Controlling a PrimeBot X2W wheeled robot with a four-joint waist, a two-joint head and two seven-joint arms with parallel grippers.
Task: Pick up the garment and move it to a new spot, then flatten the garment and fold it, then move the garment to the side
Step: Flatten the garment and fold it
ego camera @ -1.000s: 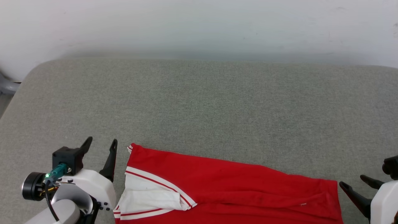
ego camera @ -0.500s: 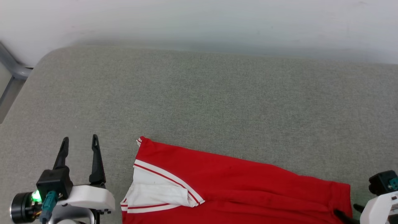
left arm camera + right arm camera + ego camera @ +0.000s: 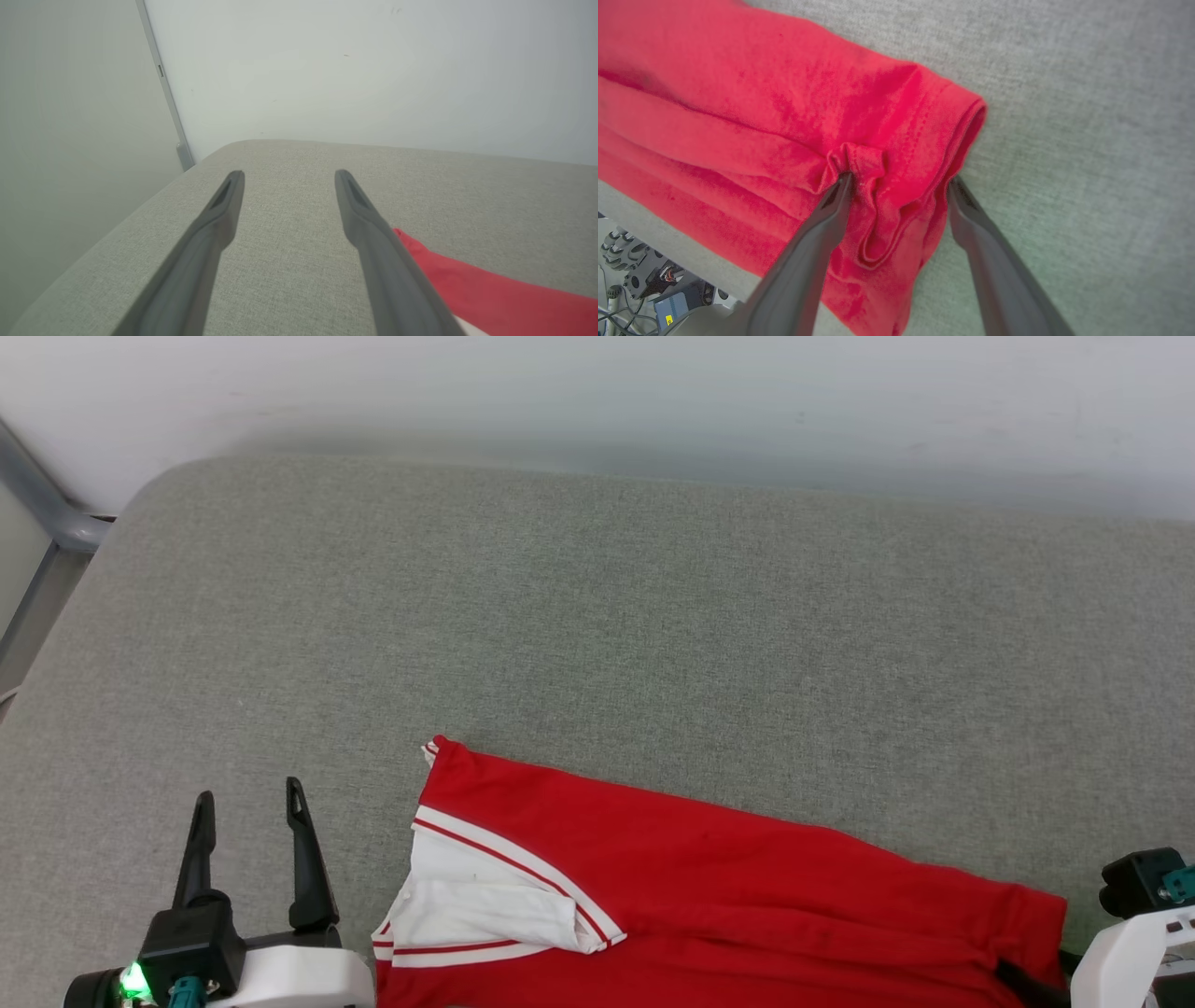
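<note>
Head view: the left gripper (image 3: 249, 791) hangs over the grey padded surface (image 3: 653, 616), its two dark fingers spread apart with nothing between them. The garment (image 3: 728, 887) lies flat on the surface just to this claw's right, with the white sleeve and striped trim nearest to it. The right gripper (image 3: 1036, 969) sits at the garment's far end. One dark finger lies on the red cloth and the other is off its edge.

Left wrist view: the left gripper (image 3: 288, 175) is wide open, and bare grey surface (image 3: 289, 261) shows between its fingers. A red corner of the garment (image 3: 490, 289) lies close beside the right-hand finger; whether they touch is unclear. Ahead of the fingertips the surface ends at a white wall (image 3: 373, 70).

Right wrist view: the right gripper (image 3: 900, 179) stands open and straddles the garment's (image 3: 738, 93) hemmed end. A bunched fold of red cloth lies between the fingers. One fingertip presses into a pucker in the cloth, and the other rests at the hem's outer edge, with grey surface (image 3: 1087, 140) beyond it.
</note>
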